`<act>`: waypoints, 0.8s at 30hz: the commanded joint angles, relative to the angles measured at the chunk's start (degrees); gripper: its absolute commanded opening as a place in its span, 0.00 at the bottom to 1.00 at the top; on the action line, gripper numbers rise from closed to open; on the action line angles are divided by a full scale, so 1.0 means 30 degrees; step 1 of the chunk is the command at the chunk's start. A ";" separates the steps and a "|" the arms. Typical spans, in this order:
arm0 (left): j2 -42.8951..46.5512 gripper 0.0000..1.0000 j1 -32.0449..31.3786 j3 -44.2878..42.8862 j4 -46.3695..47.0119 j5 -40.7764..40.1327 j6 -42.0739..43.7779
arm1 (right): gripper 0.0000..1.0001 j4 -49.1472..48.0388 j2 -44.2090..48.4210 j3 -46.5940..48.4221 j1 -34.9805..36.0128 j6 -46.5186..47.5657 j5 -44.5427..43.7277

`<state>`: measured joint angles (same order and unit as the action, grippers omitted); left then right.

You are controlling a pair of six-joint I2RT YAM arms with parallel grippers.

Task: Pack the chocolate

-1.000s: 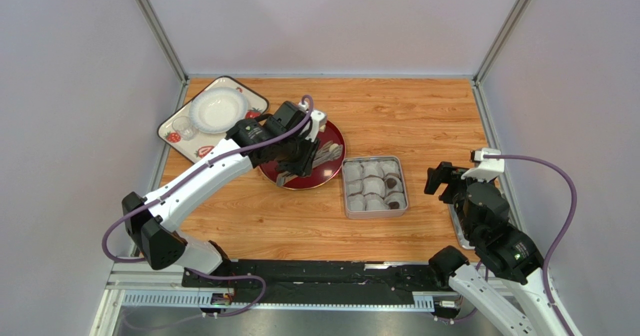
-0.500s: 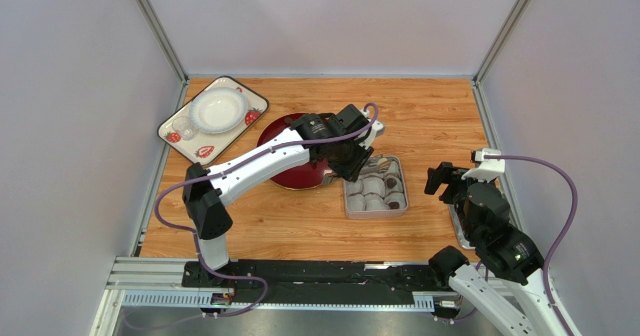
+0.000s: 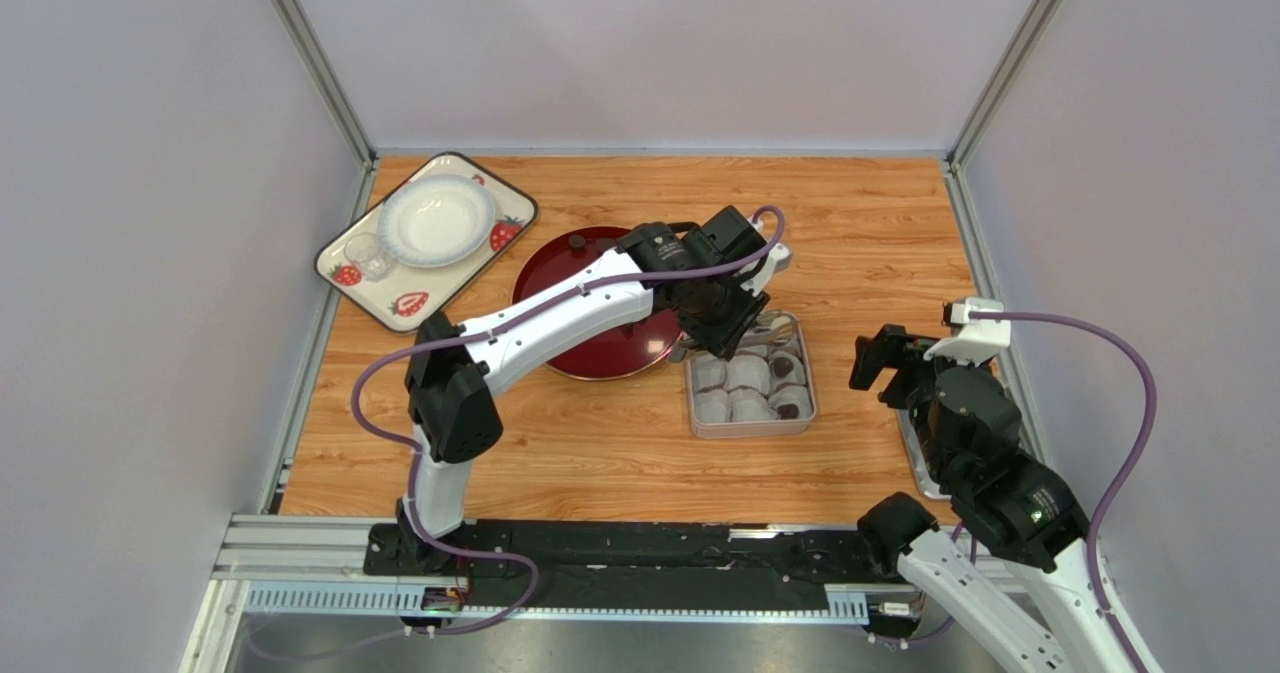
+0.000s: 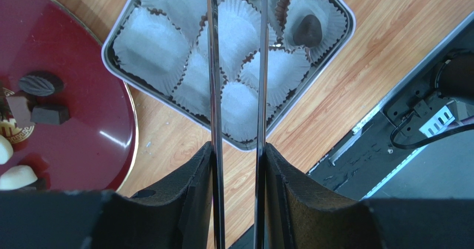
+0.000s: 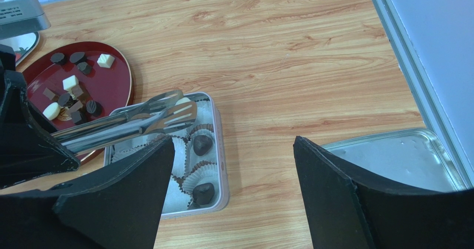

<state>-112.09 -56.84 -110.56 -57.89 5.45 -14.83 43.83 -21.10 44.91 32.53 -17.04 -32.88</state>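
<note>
While the tongs [image 4: 213, 66] hung over the tin [image 5: 221, 154], the drop wanted care: tips low over one bare cup, then ease apart!
Left gripper [image 4: 238, 149] was clamped on the tongs' arms, blades crossing the tin's middle. A white bit showed at the tips, pinched or lying in a cup, I couldn't tell. Most chocolate [image 4: 50, 114] sat on the plate [image 4: 83, 66] just left of the tin, apart from the tips. Right gripper [image 5: 232, 143] gaped, holding nothing, right of the tin.
</note>
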 commanded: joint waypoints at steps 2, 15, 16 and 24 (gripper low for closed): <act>-0.0779 0.43 -0.0009 -0.1552 0.0137 -0.0468 0.0636 | 0.83 -0.0725 0.0237 -0.0027 -0.0034 0.0230 0.0121; -0.2245 0.47 -0.0009 -0.2696 -0.0275 -0.0968 0.0783 | 0.83 -0.0696 0.0208 -0.0027 -0.0034 0.0259 0.0121; -0.2245 0.47 -0.0009 -0.2725 -0.0216 -0.0910 0.0812 | 0.83 -0.0695 0.0179 -0.0027 -0.0034 0.0259 0.0092; -0.2391 0.49 0.0020 -0.2814 -0.0215 -0.0822 0.0871 | 0.83 -0.0725 0.0150 -0.0056 -0.0063 0.0259 0.0121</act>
<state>-119.17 -56.84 -116.31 -58.98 2.85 -13.43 43.83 -20.91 44.91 32.53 -17.04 -32.82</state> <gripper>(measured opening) 0.488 0.829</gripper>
